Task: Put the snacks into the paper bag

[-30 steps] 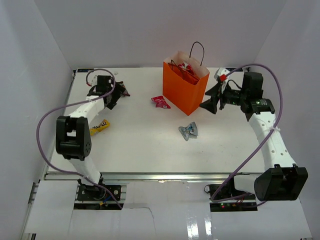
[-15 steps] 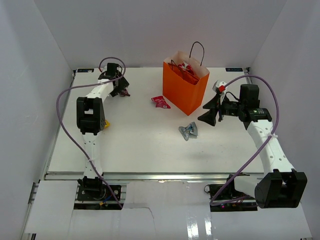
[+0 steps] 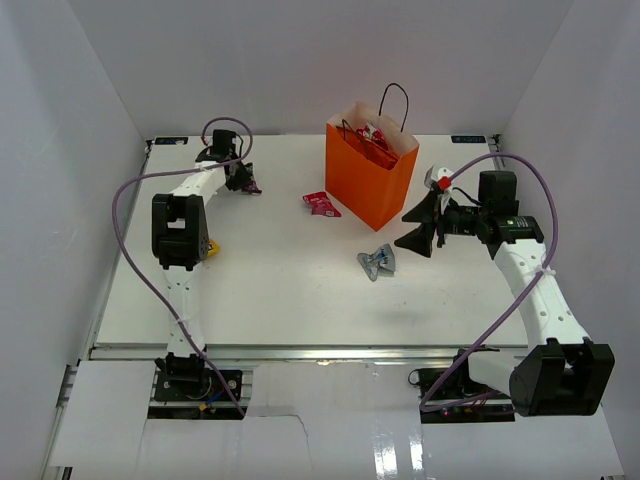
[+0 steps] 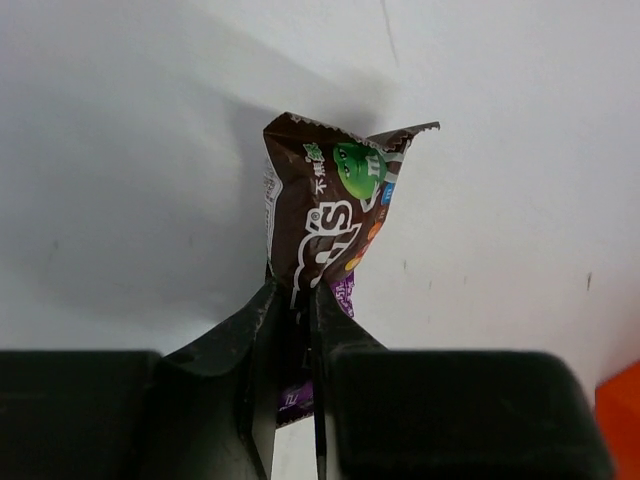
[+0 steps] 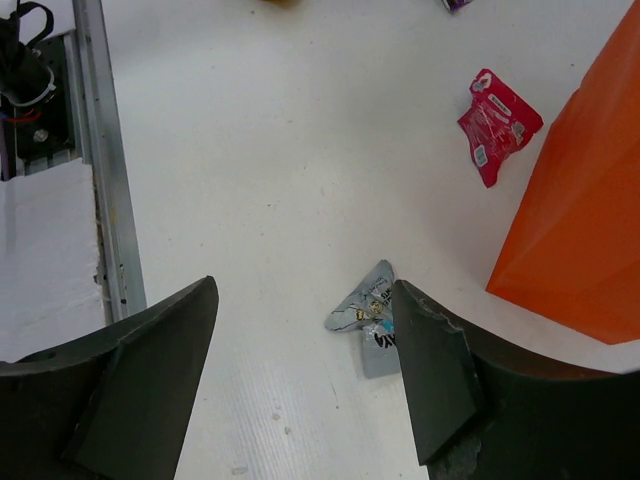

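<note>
My left gripper (image 4: 297, 295) is shut on the lower end of a dark brown candy packet (image 4: 325, 215), which lies on the white table. The packet's purple part (image 4: 345, 295) shows right beside and under the jaws. From the top view this left gripper (image 3: 240, 180) sits at the back left of the table. The orange paper bag (image 3: 365, 180) stands upright at the back middle, with red snacks (image 3: 372, 135) inside. A pink-red wrapper (image 3: 320, 203) lies left of the bag. A silver-blue wrapper (image 5: 372, 318) lies under my open, empty right gripper (image 5: 303, 300).
A yellow packet (image 3: 211, 248) peeks out beside the left arm's elbow. The paper bag's orange wall (image 5: 580, 220) fills the right of the right wrist view. White walls enclose the table on three sides. A metal rail (image 3: 300, 352) runs along the near edge.
The left arm reached to the back left and its gripper closed on the brown candy packet. The right gripper drifted slightly toward the near edge and lower, staying open.
</note>
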You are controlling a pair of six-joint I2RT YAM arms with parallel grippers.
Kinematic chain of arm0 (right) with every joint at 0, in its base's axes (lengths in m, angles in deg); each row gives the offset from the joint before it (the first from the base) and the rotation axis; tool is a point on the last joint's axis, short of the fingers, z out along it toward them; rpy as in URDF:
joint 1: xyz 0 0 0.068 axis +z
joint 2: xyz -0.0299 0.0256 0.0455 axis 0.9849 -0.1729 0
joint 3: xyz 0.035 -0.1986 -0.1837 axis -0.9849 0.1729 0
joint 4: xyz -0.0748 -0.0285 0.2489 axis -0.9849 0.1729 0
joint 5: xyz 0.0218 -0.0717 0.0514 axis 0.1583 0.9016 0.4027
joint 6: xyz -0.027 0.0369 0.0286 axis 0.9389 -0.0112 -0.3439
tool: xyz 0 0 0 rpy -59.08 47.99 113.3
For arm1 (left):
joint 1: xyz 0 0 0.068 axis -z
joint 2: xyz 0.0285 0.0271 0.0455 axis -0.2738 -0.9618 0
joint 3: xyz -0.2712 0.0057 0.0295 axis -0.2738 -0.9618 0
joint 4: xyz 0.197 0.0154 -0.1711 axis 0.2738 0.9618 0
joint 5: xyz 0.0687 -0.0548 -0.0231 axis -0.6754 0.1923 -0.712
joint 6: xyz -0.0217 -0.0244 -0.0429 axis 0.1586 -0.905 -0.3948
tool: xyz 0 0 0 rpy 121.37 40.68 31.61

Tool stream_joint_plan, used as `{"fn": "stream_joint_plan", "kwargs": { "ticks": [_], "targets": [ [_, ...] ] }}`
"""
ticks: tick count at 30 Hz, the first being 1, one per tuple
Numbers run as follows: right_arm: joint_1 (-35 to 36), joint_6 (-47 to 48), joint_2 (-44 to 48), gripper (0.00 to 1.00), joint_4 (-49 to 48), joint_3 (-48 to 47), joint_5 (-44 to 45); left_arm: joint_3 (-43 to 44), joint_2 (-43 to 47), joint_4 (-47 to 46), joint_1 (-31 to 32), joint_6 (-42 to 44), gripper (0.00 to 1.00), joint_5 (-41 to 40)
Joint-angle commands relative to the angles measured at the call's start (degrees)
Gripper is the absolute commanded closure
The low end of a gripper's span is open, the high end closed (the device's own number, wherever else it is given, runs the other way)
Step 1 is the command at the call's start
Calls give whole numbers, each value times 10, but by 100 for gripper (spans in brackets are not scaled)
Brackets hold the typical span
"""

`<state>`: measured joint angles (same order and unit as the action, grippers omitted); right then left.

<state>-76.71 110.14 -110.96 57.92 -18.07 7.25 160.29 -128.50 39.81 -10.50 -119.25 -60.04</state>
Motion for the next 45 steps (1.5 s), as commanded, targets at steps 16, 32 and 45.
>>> {"fn": "stream_joint_plan", "kwargs": {
  "ticks": [16, 32, 45],
  "targets": [
    [254, -275, -44, 30, -137, -7, 220, -669, 557, -383, 40, -10, 92, 492],
    [316, -651, -204, 15, -338, -67, 219, -750, 718, -437, 151, -121, 91, 457],
    [321, -680, -231, 63, -392, -84, 191, -754, 728, -440, 168, -127, 88, 465]
  ]
}}
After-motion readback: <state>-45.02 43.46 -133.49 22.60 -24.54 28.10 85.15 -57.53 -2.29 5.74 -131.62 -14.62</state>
